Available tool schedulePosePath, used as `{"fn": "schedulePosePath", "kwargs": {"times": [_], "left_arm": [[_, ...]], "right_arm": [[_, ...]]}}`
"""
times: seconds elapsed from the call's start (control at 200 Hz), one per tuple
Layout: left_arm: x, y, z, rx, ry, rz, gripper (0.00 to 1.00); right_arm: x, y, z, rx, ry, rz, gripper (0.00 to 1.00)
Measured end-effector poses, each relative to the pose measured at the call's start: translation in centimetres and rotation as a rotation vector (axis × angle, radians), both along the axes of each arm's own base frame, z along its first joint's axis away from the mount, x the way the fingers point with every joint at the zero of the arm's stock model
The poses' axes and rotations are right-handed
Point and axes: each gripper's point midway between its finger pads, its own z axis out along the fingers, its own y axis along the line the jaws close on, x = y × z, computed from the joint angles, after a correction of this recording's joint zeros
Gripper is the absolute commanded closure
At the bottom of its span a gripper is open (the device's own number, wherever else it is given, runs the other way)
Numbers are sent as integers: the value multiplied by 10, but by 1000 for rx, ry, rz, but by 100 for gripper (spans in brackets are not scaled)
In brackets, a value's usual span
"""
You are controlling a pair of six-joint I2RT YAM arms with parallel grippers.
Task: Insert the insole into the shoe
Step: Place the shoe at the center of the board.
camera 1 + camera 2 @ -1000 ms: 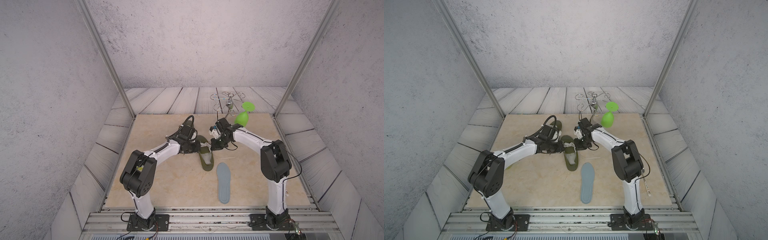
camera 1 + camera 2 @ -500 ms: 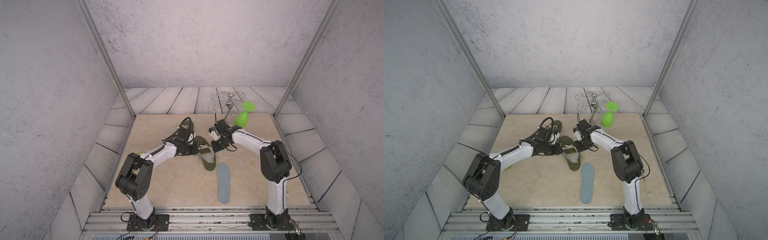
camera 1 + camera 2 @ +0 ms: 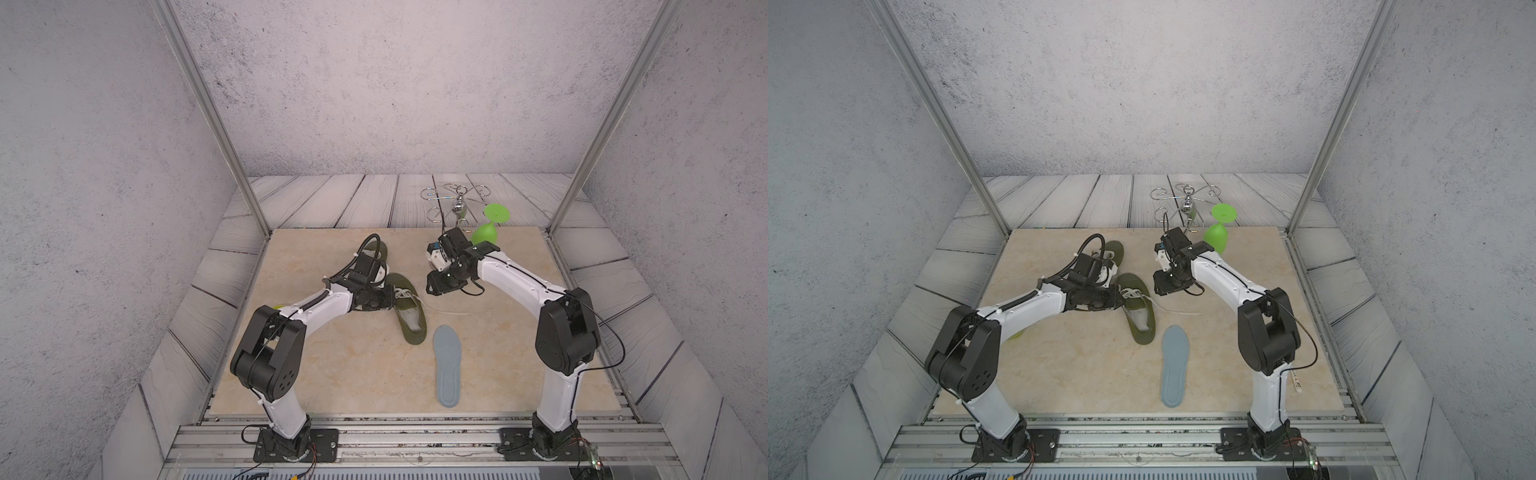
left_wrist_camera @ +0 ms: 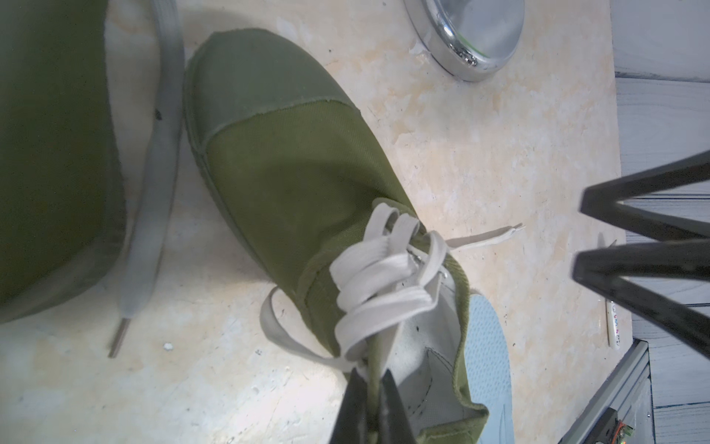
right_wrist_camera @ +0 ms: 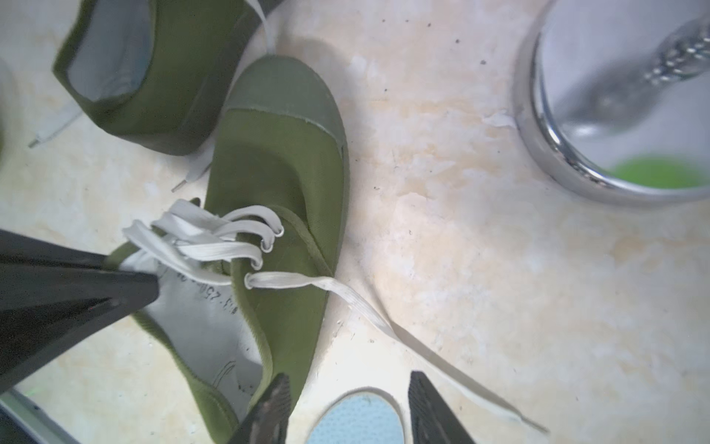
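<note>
the olive shoe (image 3: 409,309) lies on its sole near the middle of the table (image 3: 332,374), toe toward the back edge and heel toward the front edge; the left hand (image 4: 370,384) is pinched shut on the laced flap at the rim of the opening, a grip that seems meant to pin the shoe in place and keep its mouth spread, since the pale lining lies bare to view; the right hand (image 5: 349,374) hangs raised on the shoe's far side with jaws apart and nothing between them, so it is free to fetch; the blue-grey insole (image 3: 446,370) is not yet in the shoe; it lies flat between the shoe's heel and the front edge, its toe end just beside the heel, though whether they touch i cannot tell; that closeness and matching direction suit a short slide into the opening; a loose lace (image 3: 449,311) trails from the shoe toward the right edge and might snag a low reach; a second shoe (image 3: 376,253) sits behind the left arm, and the chrome rack (image 3: 455,199) and green glass (image 3: 486,235) stand at the back edge, well apart from the work.
</note>
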Motion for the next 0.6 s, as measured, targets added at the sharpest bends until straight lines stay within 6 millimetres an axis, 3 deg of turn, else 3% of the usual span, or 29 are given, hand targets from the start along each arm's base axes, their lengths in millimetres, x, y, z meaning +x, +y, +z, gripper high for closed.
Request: {"fn": "schedulePosePath", "kwargs": {"times": [0.11, 0.305, 0.42, 0.596], "left_arm": [[0, 0, 3, -6, 0, 4, 69], [-2, 1, 28, -27, -50, 1, 64], [-5, 4, 42, -34, -78, 0, 64], [-13, 12, 61, -30, -115, 6, 64]], "right_arm": [[-16, -17, 17, -9, -15, -66, 14], [-70, -68, 8, -104, 36, -210, 8], [-103, -88, -9, -143, 88, -273, 14], [-153, -103, -39, -145, 176, -333, 42]]}}
